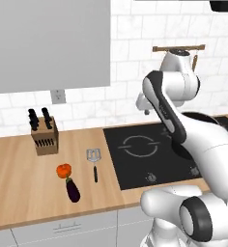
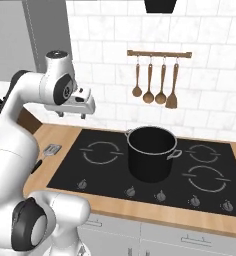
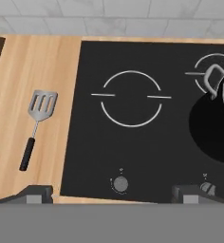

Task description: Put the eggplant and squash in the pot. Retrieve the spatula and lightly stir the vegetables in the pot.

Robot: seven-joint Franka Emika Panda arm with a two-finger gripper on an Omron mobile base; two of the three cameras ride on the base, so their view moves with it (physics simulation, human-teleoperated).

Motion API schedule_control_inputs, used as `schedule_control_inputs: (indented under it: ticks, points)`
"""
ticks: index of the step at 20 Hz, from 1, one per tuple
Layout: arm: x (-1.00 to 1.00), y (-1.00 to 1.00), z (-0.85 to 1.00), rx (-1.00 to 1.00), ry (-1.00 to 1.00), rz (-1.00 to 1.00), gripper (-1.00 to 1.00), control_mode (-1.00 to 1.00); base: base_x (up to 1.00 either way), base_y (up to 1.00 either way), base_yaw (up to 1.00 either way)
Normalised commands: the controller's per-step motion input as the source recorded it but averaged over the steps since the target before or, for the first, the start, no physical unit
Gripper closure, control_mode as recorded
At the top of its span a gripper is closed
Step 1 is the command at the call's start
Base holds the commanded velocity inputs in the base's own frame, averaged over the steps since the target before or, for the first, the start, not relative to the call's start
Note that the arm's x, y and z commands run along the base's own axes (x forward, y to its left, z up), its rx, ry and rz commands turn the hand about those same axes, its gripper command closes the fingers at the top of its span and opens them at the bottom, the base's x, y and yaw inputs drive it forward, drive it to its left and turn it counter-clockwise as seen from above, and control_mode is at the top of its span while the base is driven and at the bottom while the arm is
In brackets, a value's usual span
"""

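Pot point(image 3: 218, 128) cut off at edge

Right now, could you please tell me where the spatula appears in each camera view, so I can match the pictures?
Left base view: the spatula lies on the wooden counter just left of the cooktop, right of the squash.
Right base view: its slotted head peeks out at the cooktop's left edge, beside the arm.
Hand view: left side, on the wood.
Shared landmark: the cooktop's left edge.
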Motion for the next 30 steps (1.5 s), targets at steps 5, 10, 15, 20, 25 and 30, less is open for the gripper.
schedule_control_inputs:
  ticks: [5, 10, 15, 20, 25, 30]
  points:
    - [-0.62, 0.68, -0.25, 0.0, 0.0, 0.02, -1.0, -1.0, 0.0, 0.0, 0.0]
    - [-0.6, 0.96, -0.3, -0.02, 0.0, 0.04, -1.0, -1.0, 0.0, 0.0, 0.0]
    - [-0.21, 1.0, -0.36, -0.05, 0.0, 0.05, -1.0, -1.0, 0.0, 0.0, 0.0]
    - [0.0, 1.0, -0.46, -0.06, 0.05, 0.02, -1.0, -1.0, 0.0, 0.0, 0.0]
    - [0.0, 0.99, -0.52, -0.01, 0.06, 0.0, -1.0, -1.0, 0.0, 0.0, 0.0]
    - [0.07, 0.77, -0.55, 0.0, 0.06, 0.0, -1.0, -1.0, 0.0, 0.0, 0.0]
